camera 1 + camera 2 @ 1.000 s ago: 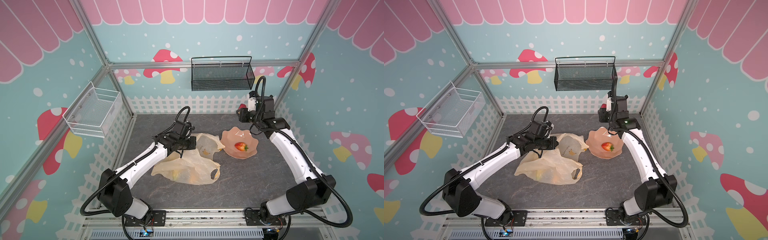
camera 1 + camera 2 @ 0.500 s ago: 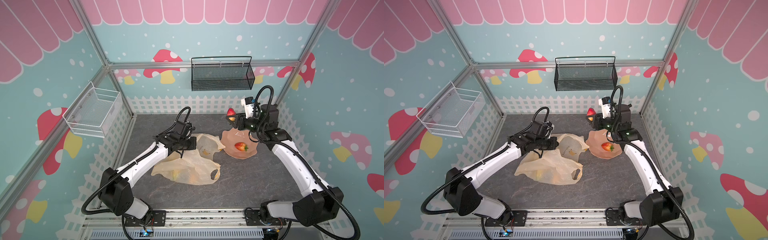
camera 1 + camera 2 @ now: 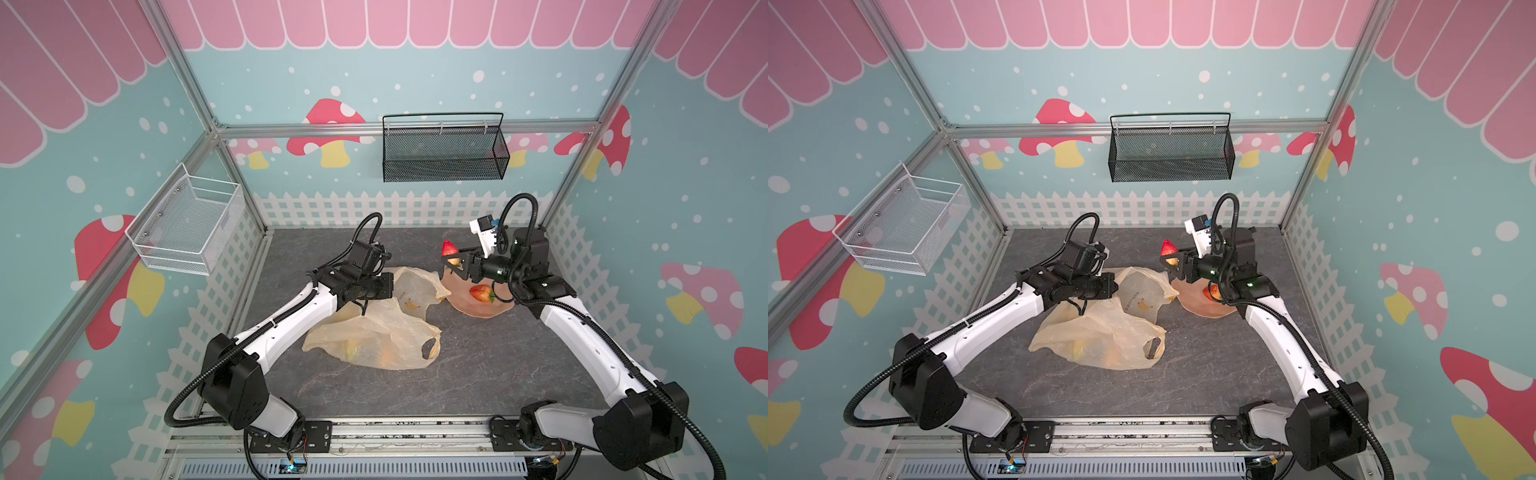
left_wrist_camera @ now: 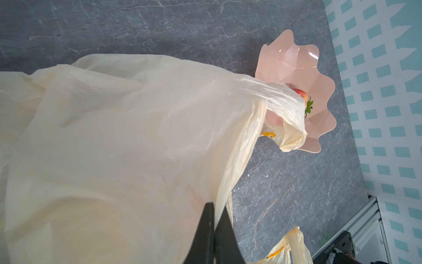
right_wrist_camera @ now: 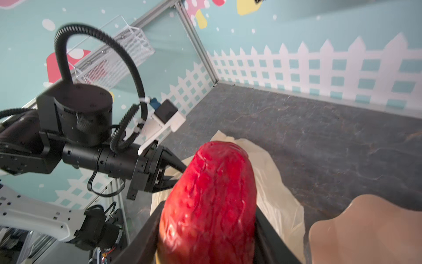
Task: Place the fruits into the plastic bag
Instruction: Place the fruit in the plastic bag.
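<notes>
Right of centre in a top view, right gripper [image 3: 452, 261] clamps a red fruit [image 3: 448, 248] above the bowl [image 3: 465, 308] rim, beside the bag [image 3: 374, 328]. Left gripper [image 3: 388, 287], pinched shut, holds up the bag's edge. Some fruits [image 3: 353, 350] show inside the bag; one strawberry [image 3: 481, 293] is left in the bowl.

Both top views overlook the same table [image 3: 478, 374], wrist views sit close

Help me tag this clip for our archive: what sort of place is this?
Probably a staged robot-training booth, not a real home: aluminium frame around mushroom-printed walls, left arm and right arm mounted on a front rail, plus a toy strawberry and plastic bag.
</notes>
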Motion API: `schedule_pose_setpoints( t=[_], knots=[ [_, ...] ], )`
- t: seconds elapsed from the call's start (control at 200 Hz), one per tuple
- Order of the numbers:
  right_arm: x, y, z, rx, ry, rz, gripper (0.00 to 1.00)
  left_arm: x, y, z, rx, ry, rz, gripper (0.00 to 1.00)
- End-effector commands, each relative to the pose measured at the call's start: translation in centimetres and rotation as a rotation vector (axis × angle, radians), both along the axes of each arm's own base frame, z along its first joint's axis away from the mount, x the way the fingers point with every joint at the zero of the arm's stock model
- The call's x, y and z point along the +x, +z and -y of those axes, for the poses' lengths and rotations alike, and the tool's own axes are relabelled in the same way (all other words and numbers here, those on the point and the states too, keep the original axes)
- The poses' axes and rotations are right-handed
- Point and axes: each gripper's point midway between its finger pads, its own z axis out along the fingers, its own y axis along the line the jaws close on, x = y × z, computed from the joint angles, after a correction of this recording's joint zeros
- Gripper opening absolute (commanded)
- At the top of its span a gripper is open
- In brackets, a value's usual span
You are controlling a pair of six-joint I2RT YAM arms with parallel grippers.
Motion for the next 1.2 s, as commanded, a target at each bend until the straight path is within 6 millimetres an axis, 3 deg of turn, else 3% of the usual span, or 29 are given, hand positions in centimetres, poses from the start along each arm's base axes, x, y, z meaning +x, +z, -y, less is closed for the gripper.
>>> schedule_pose_setpoints(
  t=[0.0, 0.175, 0.545, 0.995, 1.196],
  knots=[
    [-1.8, -2.1, -1.8, -0.030, 0.073, -0.015, 0.50, 0.4, 0.8, 0.4, -0.013, -0.005, 0.005, 0.00],
    [-3.8, -7.7, -5.2, -0.097, 0.137, -0.108, 0.50, 0.5, 0.9, 0.4, -0.013, -0.006, 0.008, 0.00],
    [-4.3, -16.9, -10.2, -0.129, 0.184, -0.279, 0.48, 0.5, 1.0, 0.8, -0.020, -0.016, 0.007, 0.00],
    [-4.7, -19.7, -15.4, -0.144, 0.277, -0.321, 0.47, 0.6, 1.3, 1.7, -0.027, -0.036, 0.012, 0.00],
    [-4.2, -20.3, -16.4, -0.140, 0.286, -0.345, 0.47, 0.5, 1.7, 2.0, -0.034, -0.048, 0.019, 0.00]
  ],
)
